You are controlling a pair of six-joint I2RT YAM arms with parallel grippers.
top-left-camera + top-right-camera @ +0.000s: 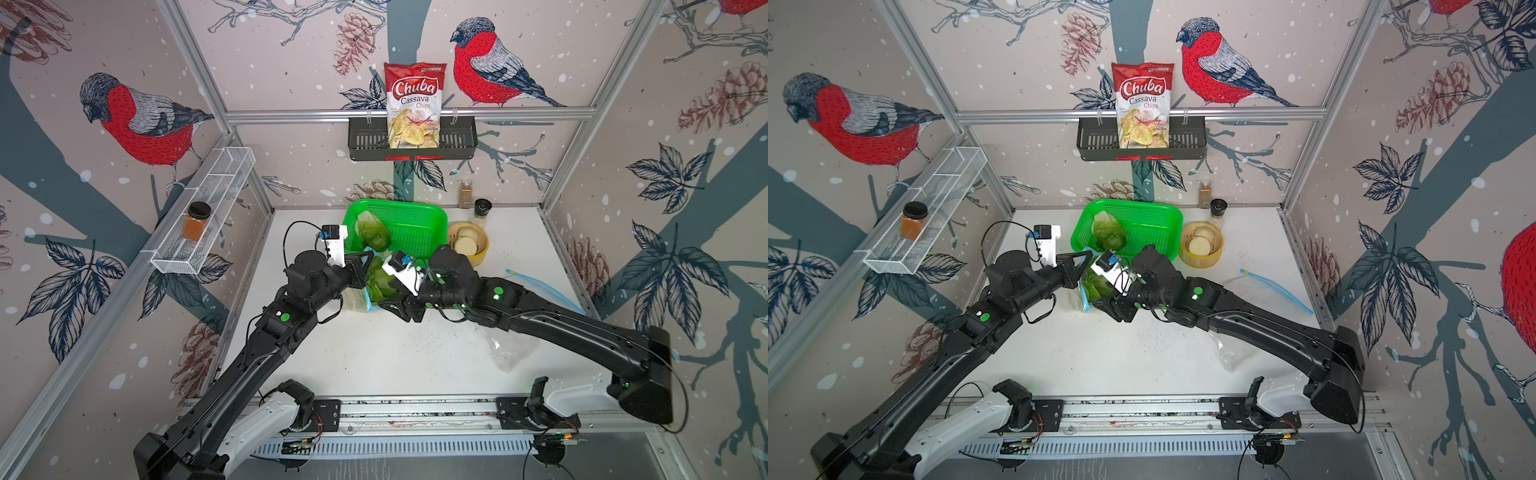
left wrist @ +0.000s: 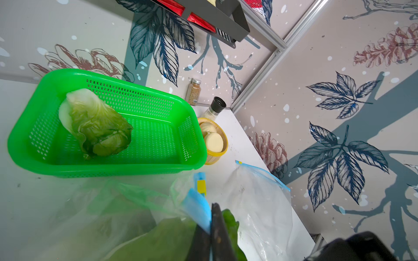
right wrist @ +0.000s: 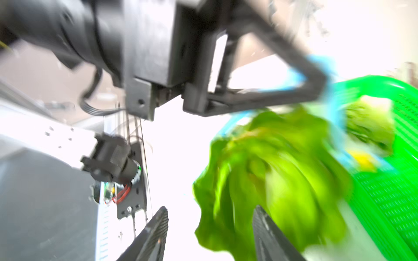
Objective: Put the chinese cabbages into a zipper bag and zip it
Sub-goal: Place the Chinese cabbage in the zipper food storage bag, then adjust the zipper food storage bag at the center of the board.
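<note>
On the table in a top view, one cabbage lies in the green basket; a second cabbage sits at the zipper bag mouth. Left wrist: left gripper pressed together, pinching the bag's blue rim; right wrist, blurred: right gripper spread, second cabbage partly btw its fingers.

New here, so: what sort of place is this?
Probably a mock kitchen booth for robot trials: aluminium frame, Chuba cassava chips bag in a wall rack, chinese cabbage in a green basket.
</note>
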